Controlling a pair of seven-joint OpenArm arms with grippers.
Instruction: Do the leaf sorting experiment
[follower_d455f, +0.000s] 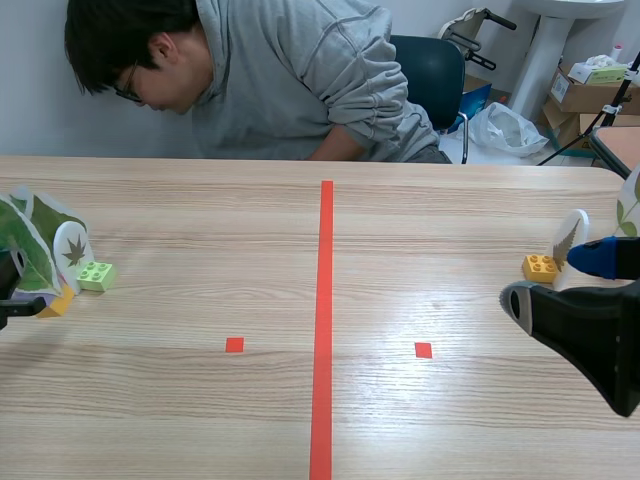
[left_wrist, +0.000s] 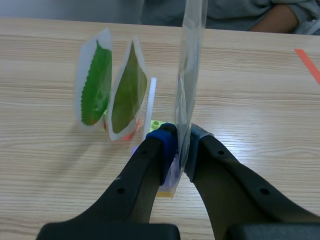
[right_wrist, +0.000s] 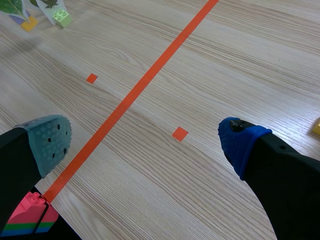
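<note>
- well, the left gripper (left_wrist: 182, 145) is pinched shut on a clear laminated leaf card (left_wrist: 192, 60), held upright and edge-on, so its leaf is hard to make out.
- just ahead of it two green leaf cards (left_wrist: 95, 85) stand side by side on the counter (left_wrist: 260, 100), with a thin white card (left_wrist: 150, 105) and a lime brick (left_wrist: 156, 124) beside them.
- the right gripper (right_wrist: 145, 142) hangs wide open above the counter, well to the right of the red tape line, holding nothing.
- in the scene view an orange brick (follower_d455f: 539, 267) sits at the foot of a card with a brown leaf (follower_d455f: 570, 240), close to the right gripper.
- a person (follower_d455f: 300, 80) in a grey hoodie leans in at the counter's far edge.
</note>
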